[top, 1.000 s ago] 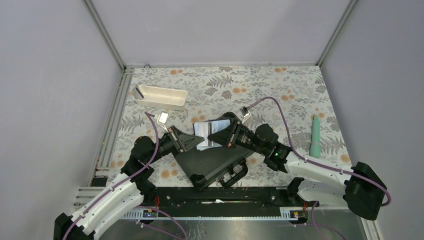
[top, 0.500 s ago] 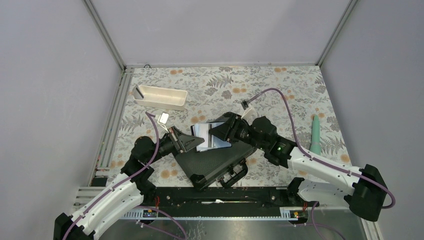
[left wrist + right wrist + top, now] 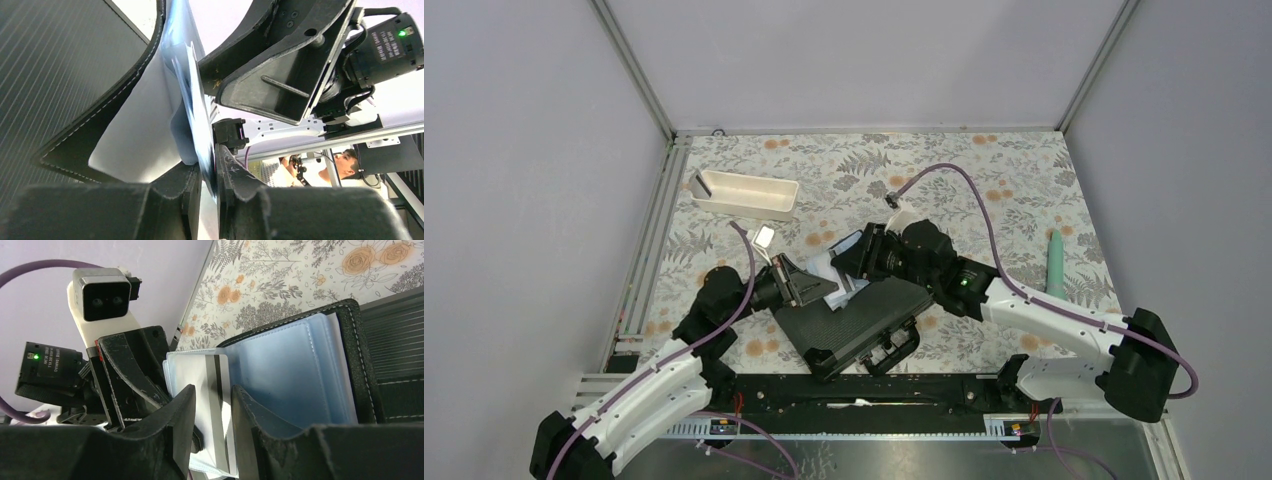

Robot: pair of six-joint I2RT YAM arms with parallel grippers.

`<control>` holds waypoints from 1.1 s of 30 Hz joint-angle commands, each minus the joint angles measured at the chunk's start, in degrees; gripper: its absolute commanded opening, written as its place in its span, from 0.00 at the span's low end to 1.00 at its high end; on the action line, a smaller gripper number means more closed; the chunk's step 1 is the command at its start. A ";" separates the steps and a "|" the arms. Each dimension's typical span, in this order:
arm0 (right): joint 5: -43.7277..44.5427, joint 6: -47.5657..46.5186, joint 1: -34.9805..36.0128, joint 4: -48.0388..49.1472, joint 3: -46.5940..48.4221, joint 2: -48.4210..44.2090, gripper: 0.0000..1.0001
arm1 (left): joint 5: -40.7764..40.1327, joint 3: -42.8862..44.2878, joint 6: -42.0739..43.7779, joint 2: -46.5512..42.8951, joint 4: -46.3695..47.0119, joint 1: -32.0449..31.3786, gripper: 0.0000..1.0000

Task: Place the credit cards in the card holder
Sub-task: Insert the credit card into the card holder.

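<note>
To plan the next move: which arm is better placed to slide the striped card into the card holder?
Probably the right: the right gripper, fingers open, straddles the card lying on the card holder, while the left gripper is occupied pinching a sleeve edge.

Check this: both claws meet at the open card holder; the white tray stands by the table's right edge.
Wrong side: the top external view shows the white tray by the left edge of the table. The left claw and right claw meet at the open card holder.
</note>
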 commanded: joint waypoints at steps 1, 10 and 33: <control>-0.26 -1.72 2.64 -1.65 3.49 1.09 0.39 | 2.40 3.62 1.89 0.62 3.16 -0.44 0.17; -5.69 -5.88 3.31 -2.12 3.91 1.49 0.39 | 2.51 4.01 3.15 1.87 2.01 -0.44 0.20; 18.62 -3.32 2.13 -17.99 -1.86 -10.27 0.59 | 9.96 13.62 19.58 17.07 -19.55 2.32 0.00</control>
